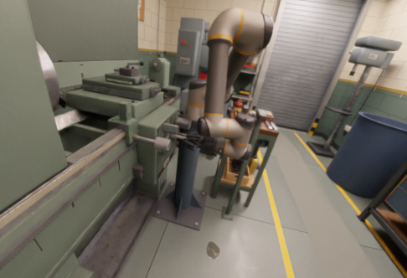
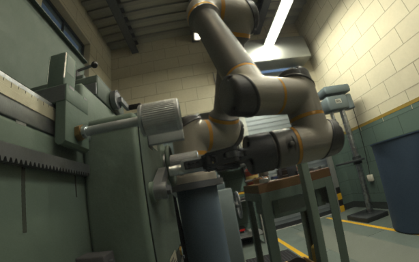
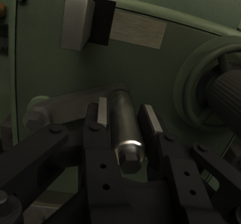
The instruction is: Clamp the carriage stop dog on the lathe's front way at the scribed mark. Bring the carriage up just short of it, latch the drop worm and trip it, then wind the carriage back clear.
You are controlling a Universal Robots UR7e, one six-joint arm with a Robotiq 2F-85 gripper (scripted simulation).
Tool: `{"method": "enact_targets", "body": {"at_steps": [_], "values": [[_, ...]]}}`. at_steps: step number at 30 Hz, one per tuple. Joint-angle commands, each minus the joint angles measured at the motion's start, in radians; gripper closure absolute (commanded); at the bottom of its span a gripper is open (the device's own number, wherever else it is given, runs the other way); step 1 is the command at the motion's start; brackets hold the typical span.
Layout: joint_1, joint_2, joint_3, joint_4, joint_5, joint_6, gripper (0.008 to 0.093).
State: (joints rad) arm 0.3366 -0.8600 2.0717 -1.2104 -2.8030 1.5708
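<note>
On the lathe's carriage apron (image 1: 156, 138) a grey lever with a cylindrical handle (image 3: 125, 127) sticks out toward me, the drop worm latch. Its arm runs left to a pivot bolt (image 3: 32, 118). A stop dog block (image 1: 125, 125) sits on the front way (image 1: 56, 176), with a long clamp screw and a knurled knob (image 2: 159, 117). The carriage handwheel (image 3: 219, 95) is at the right of the apron. My gripper (image 3: 125, 117) is at the apron front, level with the lever handle. The handle lies between its fingers. The gripper is open and holds nothing.
The blue barrel (image 1: 370, 153) stands right of the yellow floor line. A green work stand with a tool tray (image 1: 248, 167) is just behind my arm. My blue pedestal (image 1: 186, 180) stands close to the apron. A drill stand (image 1: 357, 92) is by the far wall.
</note>
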Motion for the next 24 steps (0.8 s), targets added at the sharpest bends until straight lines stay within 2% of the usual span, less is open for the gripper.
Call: {"method": "enact_targets", "body": {"at_steps": [1,6,13,16,21,24], "values": [[0.012,0.002,-0.009,0.005,0.010,0.000,0.0685],[0.061,0.016,-0.051,0.033,0.059,0.000,0.0685],[0.081,0.023,-0.071,0.046,0.081,0.000,0.0685],[0.131,0.041,-0.121,0.077,0.129,0.000,0.0685],[0.229,0.086,-0.240,0.151,0.226,0.000,0.0685],[0.252,0.099,-0.273,0.173,0.250,0.000,0.0685]]}}
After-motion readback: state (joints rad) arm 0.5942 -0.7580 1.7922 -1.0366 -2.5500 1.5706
